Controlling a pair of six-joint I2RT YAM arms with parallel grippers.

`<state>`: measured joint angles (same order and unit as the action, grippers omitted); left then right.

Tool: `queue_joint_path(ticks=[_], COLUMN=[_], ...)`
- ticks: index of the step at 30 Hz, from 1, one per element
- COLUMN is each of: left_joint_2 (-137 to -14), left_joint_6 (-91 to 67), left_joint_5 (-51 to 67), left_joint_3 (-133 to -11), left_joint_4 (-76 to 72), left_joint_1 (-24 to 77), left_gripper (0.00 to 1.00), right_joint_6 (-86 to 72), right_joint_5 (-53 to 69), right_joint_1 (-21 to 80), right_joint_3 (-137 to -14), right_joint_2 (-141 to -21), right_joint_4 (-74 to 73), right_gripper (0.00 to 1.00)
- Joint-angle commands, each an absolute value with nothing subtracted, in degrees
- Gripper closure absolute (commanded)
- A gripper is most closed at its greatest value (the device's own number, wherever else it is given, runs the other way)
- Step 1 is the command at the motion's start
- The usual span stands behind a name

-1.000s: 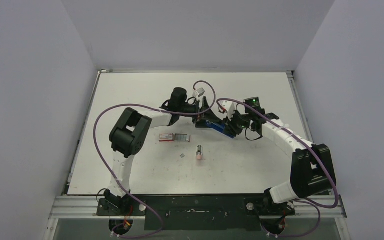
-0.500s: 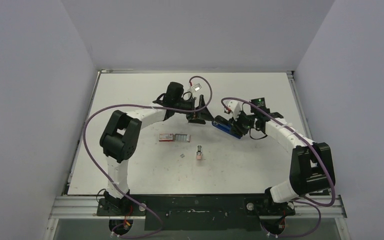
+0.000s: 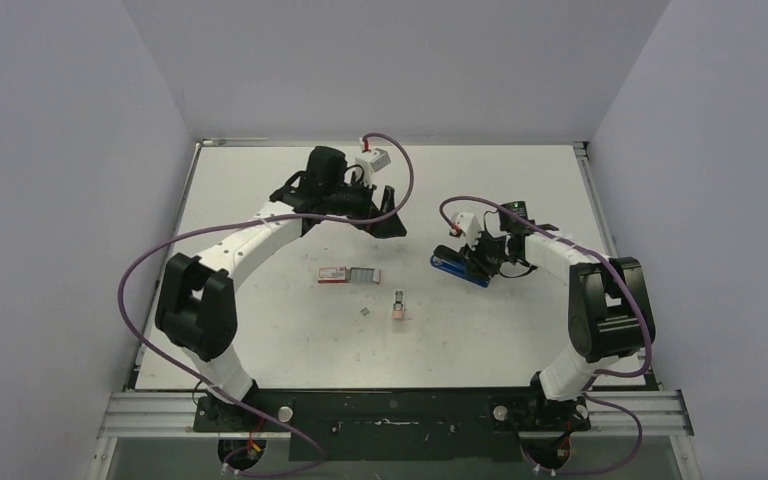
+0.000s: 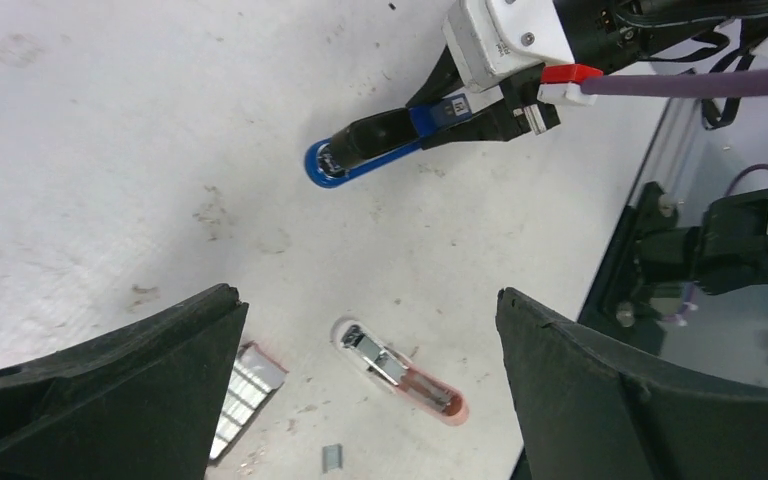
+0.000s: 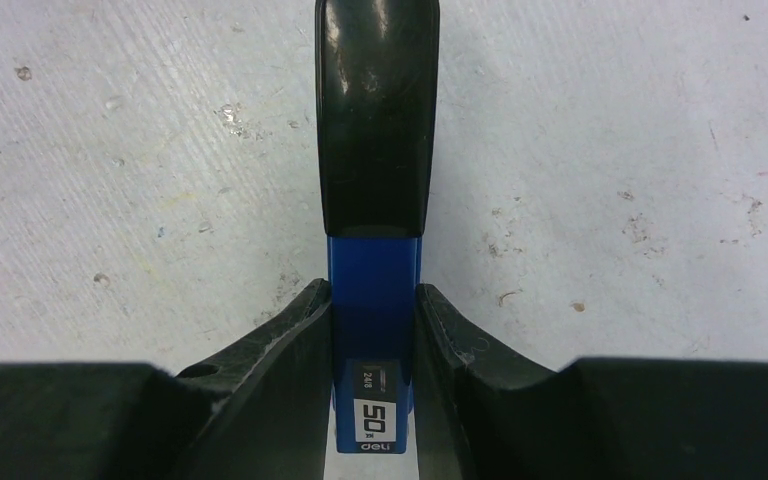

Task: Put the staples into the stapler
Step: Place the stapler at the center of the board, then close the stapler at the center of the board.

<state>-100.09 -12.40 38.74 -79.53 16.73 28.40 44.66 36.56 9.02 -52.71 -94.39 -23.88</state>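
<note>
The slim blue stapler (image 3: 450, 264) with its black end lies low over the table right of centre, and my right gripper (image 3: 479, 262) is shut on its blue body. In the right wrist view the stapler (image 5: 375, 270) sits squeezed between both fingers (image 5: 290, 345). My left gripper (image 3: 390, 215) hangs open and empty above the table, left of and apart from the stapler (image 4: 378, 146). The staples lie mid-table: a red-and-white box (image 3: 334, 274) with silvery strips (image 3: 363, 274) beside it. The left wrist view shows the strips (image 4: 245, 385) by the left finger of the left gripper (image 4: 365, 300).
A small pink block (image 3: 398, 309) with a metal piece on it stands below the strips; it also shows in the left wrist view (image 4: 400, 372). One loose staple bit (image 3: 364, 312) lies left of it. The white table (image 3: 260, 330) ends at walls on three sides.
My left gripper has stayed open, risen and drawn back a little to the left. The right gripper has carried the stapler right and down toward the table.
</note>
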Motion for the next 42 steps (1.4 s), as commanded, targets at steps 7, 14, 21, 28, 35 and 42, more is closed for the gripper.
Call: queue_joint_path(ticks=[7, 14, 21, 28, 35, 42], left_joint_2=[-86.5, -83.4, -83.3, -78.5, -77.9, -77.3], left_joint_6=[2.8, 3.2, 1.6, 4.2, 4.0, 2.8], left_joint_5=[24.3, 30.2, 39.3, 37.9, 37.1, 37.3], left_joint_3=[-74.8, -72.5, -66.1, -62.3, -62.4, -62.1], left_joint_4=[19.5, 22.7, 21.0, 20.1, 21.8, 21.0], left_joint_1=[27.4, 23.0, 18.0, 13.0, 8.3, 5.8], left_gripper=[0.03, 0.03, 0.04, 0.03, 0.04, 0.03], right_joint_6=[48.8, 47.4, 44.1, 41.5, 42.2, 42.2], right_joint_5=[35.9, 34.3, 29.7, 31.7, 33.6, 34.5], right_joint_1=[8.0, 8.7, 18.8, 33.3, 40.6, 44.0], right_joint_3=[-55.0, -56.0, -56.2, -56.2, -53.9, -52.3], right_joint_2=[-94.1, -88.8, -80.3, -80.4, -82.8, -84.5], right_joint_4=[-23.9, -25.3, -26.0, -28.2, -27.1, -25.7], right_gripper=[0.36, 0.27, 0.26, 0.25, 0.25, 0.27])
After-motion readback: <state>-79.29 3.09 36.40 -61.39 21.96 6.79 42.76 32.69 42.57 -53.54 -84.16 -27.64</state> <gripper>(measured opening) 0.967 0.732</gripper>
